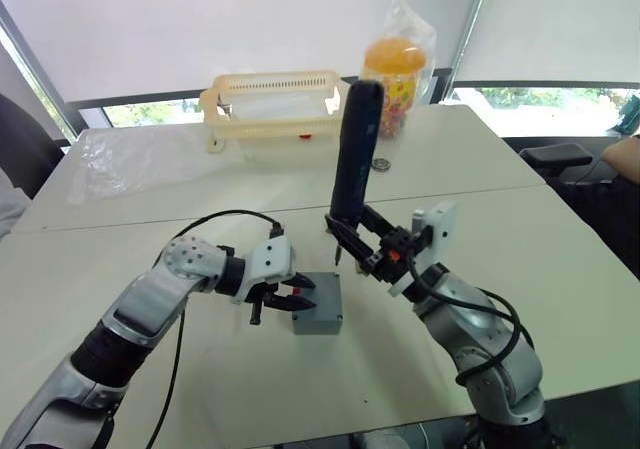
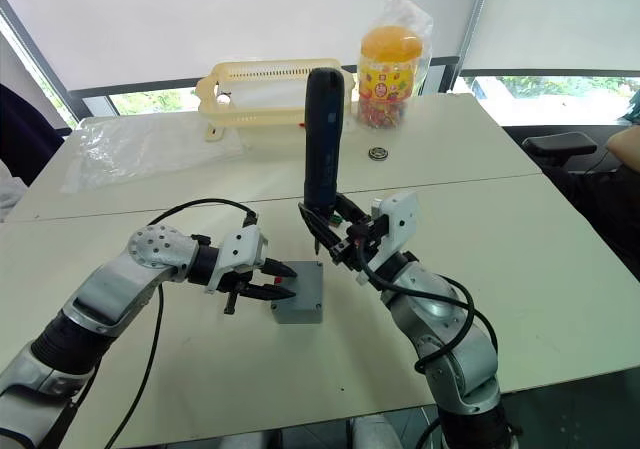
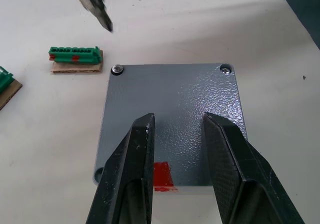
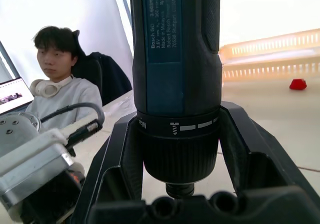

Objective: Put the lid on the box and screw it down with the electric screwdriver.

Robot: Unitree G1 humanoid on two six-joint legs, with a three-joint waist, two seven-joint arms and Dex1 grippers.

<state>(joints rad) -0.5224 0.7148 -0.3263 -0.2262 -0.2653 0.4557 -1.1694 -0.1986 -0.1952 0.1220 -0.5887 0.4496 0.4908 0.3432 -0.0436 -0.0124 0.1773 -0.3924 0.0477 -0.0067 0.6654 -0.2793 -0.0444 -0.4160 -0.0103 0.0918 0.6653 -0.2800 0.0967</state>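
A: Right gripper (image 2: pixel 335 237) is clamped around the lower body of the electric screwdriver (image 2: pixel 322 139), holding it nearly upright, bit pointing down over the table (image 2: pixel 560 269).

B: And the box (image 2: pixel 300 296)?

A: Sitting on the white table between the two arms, with the lid (image 3: pixel 175 114) already lying flat on top. From the left wrist camera I see screw heads in two of the lid's corners; a third corner looks like an empty hole, though it's half hidden behind a finger (image 3: pixel 132 169), so I won't swear to it.

B: Left gripper?

A: The left gripper (image 1: pixel 285 297) has its two black fingers spread a little, nothing between them, reaching over the box's near edge right above the red mark (image 3: pixel 162 175). Whether the tips touch the lid, I can't tell.

B: The bit?

A: The tip (image 3: pixel 105 22) hangs just beyond the lid's far edge, clear of it, near one screwed corner.

B: What's around?

A: A green connector piece (image 3: pixel 75 54) on a scrap of cardboard beside the box, and another at the edge of the wrist view (image 3: pixel 5 82). Farther back, a yellow slotted basket (image 1: pixel 275 104), a crumpled clear plastic sheet (image 2: pixel 150 144), a jar of sweets in a bag (image 2: pixel 390 69), and a small round dark thing (image 2: pixel 377 153) on the tabletop. A seated person (image 4: pixel 57 84) with headphones round the neck shows past the screwdriver.
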